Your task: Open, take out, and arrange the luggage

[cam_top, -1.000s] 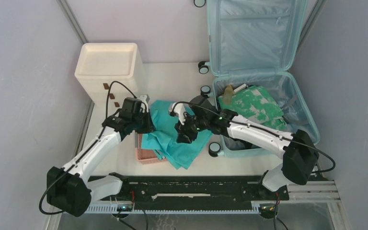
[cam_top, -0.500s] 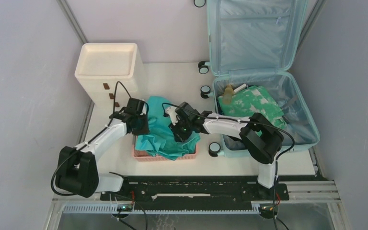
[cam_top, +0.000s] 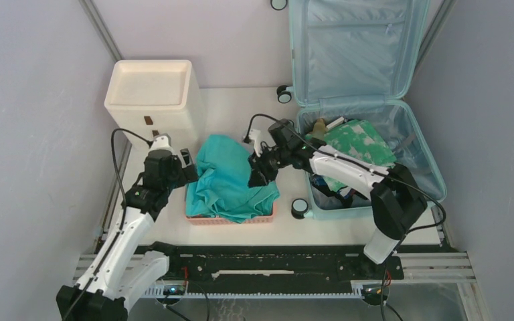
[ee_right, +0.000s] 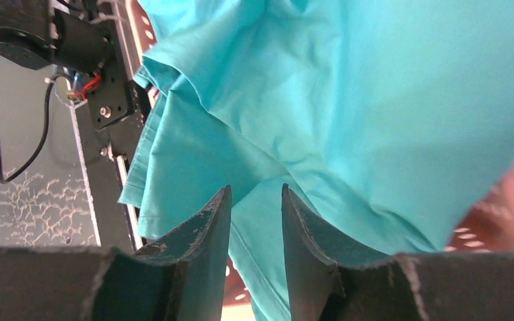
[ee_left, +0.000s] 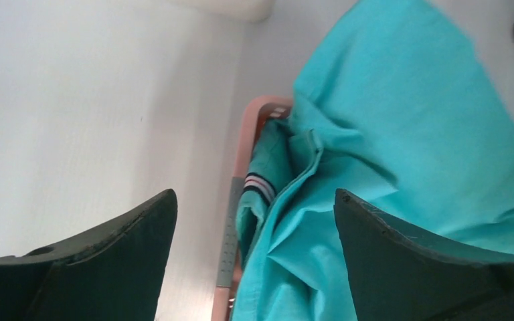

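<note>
The luggage (cam_top: 435,180), a pale aqua hard-shell suitcase, lies open at the right with its lid (cam_top: 355,47) leaning on the back wall. A green patterned cloth (cam_top: 358,147) lies inside it. A teal garment (cam_top: 231,180) is heaped in the pink basket (cam_top: 231,219) at centre. My left gripper (cam_top: 187,168) is open beside the basket's left rim (ee_left: 258,114), wide apart (ee_left: 254,195) and holding nothing. My right gripper (cam_top: 258,177) hangs over the garment's right edge. Its fingers (ee_right: 255,188) stand a narrow gap apart above the teal cloth (ee_right: 348,87), gripping nothing.
A cream drawer cabinet (cam_top: 150,90) stands at the back left, close behind my left arm. A suitcase wheel (cam_top: 299,207) sits just right of the basket. A striped collar (ee_left: 258,184) shows under the teal cloth. The black base rail (cam_top: 268,264) runs along the near edge.
My left gripper opened, let go of the teal garment and drew back to the left. The garment settled into the basket. My right gripper lowered and shifted toward the suitcase.
</note>
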You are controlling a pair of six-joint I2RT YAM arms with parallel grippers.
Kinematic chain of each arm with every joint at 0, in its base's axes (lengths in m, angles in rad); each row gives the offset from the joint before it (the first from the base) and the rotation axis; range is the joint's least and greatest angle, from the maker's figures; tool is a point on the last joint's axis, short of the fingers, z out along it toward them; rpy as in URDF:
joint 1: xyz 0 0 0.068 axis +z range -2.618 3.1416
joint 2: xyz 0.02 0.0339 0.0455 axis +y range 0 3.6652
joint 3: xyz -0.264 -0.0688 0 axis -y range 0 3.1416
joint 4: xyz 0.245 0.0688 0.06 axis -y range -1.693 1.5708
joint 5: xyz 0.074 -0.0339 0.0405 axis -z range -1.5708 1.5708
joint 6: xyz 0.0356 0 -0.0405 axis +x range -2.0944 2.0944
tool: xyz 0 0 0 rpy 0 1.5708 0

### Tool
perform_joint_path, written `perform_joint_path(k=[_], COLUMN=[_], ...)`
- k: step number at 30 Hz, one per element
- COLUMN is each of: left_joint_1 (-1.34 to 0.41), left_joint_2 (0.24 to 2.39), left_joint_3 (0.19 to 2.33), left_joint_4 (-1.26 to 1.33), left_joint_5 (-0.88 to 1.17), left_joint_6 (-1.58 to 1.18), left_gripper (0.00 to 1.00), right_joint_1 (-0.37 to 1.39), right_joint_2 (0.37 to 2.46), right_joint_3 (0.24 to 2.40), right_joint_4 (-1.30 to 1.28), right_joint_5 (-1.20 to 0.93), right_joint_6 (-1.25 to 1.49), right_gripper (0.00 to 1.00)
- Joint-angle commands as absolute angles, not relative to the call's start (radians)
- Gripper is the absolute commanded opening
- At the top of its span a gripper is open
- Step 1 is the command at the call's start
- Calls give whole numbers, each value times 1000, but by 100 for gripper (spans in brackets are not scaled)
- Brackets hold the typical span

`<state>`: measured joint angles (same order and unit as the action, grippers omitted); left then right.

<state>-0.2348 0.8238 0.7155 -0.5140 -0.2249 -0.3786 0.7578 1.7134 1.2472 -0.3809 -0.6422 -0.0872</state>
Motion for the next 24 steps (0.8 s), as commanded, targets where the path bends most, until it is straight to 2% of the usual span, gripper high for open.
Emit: perform_joint_path(k=[1,11,15,17,19,24], left_joint_1=[-213,-212,-212,-212,-212,-219], left_joint_2=[872,1073,1116,1120,1115,1036], left_joint_3=[666,618,569,544,518,479], left_joint_4=[-453,-407,-339,-298,-254,-228], left_joint_5=[-200,-229,-118,-40,55,121], left_joint_6=[-430,-544,-568,-586,-604,-629], left_gripper=[89,85,66,58,56,57], right_joint_1=[723,713,699,679,652,600], right_joint_2=[1649,1841,1875,1876,1857,1747], right_joint_3=[1278,1334,1347,1369,1399,1473], right_joint_4=[-387,-422,-474,-525,-584,-715], right_joint_5=[-725,-422,-350,-388,-501,-786], right_joint_6=[-173,-160,-185,-213,-258,-426], right_gripper=[41,36,35,35,37,44])
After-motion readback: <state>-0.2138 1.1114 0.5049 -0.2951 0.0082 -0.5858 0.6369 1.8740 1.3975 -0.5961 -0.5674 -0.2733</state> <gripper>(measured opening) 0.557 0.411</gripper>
